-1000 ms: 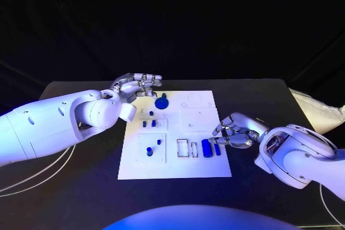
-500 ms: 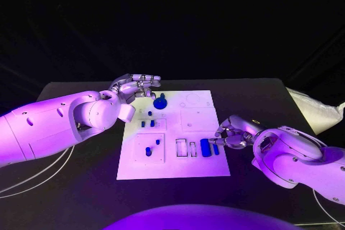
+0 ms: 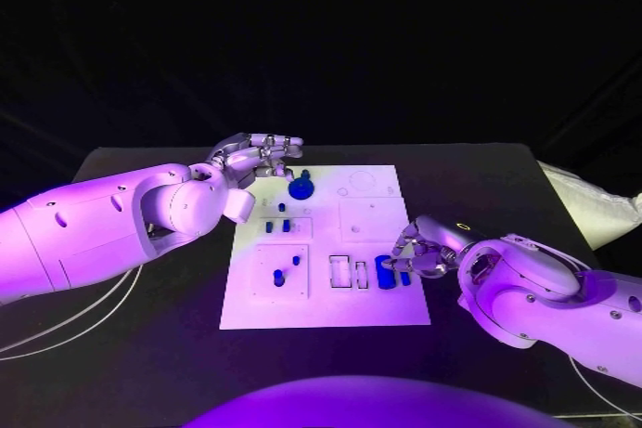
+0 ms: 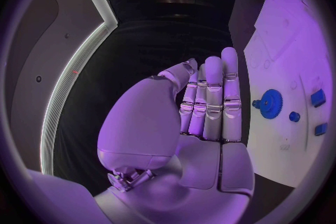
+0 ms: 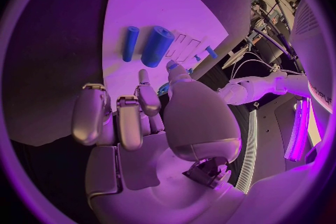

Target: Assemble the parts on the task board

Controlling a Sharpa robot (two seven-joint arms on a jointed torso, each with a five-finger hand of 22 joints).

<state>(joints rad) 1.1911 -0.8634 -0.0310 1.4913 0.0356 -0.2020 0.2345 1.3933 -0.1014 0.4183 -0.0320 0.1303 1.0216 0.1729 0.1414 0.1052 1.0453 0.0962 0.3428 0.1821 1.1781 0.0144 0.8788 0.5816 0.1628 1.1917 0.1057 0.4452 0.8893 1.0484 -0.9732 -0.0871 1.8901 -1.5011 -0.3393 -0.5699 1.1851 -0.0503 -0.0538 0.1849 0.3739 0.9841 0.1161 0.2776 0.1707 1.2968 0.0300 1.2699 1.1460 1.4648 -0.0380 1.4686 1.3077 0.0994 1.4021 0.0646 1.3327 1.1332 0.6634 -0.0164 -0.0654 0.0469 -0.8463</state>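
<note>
Looking down from the head view, I see the task board (image 3: 326, 247) lying flat in the middle of the black surface (image 3: 147, 298). My left hand (image 3: 254, 156) hovers off the board's far left corner, fingers straight and close together in the left wrist view, holding nothing. Just beside it on the board stands the blue gear (image 3: 301, 189), with three small blue pegs (image 3: 277, 228) nearer to me and two more blue pegs on the near-left plate. My right hand (image 3: 417, 252) sits at the board's right edge, fingers curled in beside the thick blue cylinder (image 3: 385, 272) and the thin blue bar (image 3: 404, 278); I cannot tell whether it grips anything. White cables (image 3: 67, 330) trail across the surface under my left arm, well apart from the board.
</note>
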